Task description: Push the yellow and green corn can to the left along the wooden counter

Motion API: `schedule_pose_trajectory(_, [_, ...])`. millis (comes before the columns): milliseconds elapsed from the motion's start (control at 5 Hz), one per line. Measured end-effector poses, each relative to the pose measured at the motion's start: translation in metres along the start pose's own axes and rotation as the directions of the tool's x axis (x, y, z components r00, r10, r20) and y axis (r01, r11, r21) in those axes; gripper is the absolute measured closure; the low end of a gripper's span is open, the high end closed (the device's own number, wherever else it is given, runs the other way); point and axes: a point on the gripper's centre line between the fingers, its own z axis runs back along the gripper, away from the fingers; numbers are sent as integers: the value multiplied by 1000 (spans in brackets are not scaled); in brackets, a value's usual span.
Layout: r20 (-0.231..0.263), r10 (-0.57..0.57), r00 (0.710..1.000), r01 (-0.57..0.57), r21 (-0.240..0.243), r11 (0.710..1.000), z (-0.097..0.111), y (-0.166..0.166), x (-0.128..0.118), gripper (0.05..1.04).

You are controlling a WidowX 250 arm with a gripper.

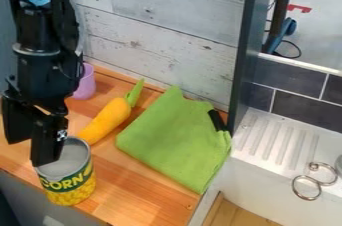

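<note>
The claw (30,152) hangs at the left—its fingers parted, with nothing seen held between them. One finger overlaps the upper left rim of the corn can (70,185), though whether they touch I cannot tell. The can stands upright near the front edge of the bench (143,195). Behind it lie a carrot (110,120) and, farther back, a purple cup (85,84); a green cloth (170,140) lies right of the carrot.

Free room above the green cloth (175,140) ends at 1 dark post (247,45).
</note>
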Motion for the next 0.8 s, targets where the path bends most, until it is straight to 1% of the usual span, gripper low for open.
schedule_pose_trajectory(200, [-15, -1, 1000, 1, -10, 1000, -4, -2, -1, 83])
schedule_pose_trajectory(400, [19, -46, 999, 45, 28, 999, 3, -29, 5, 83])
schedule_pose_trajectory(600, [55, -89, 995, 86, 44, 995, 0, -61, 13, 83])
schedule_pose_trajectory(800, [33, -105, 994, 102, 95, 990, -13, -94, 27, 83])
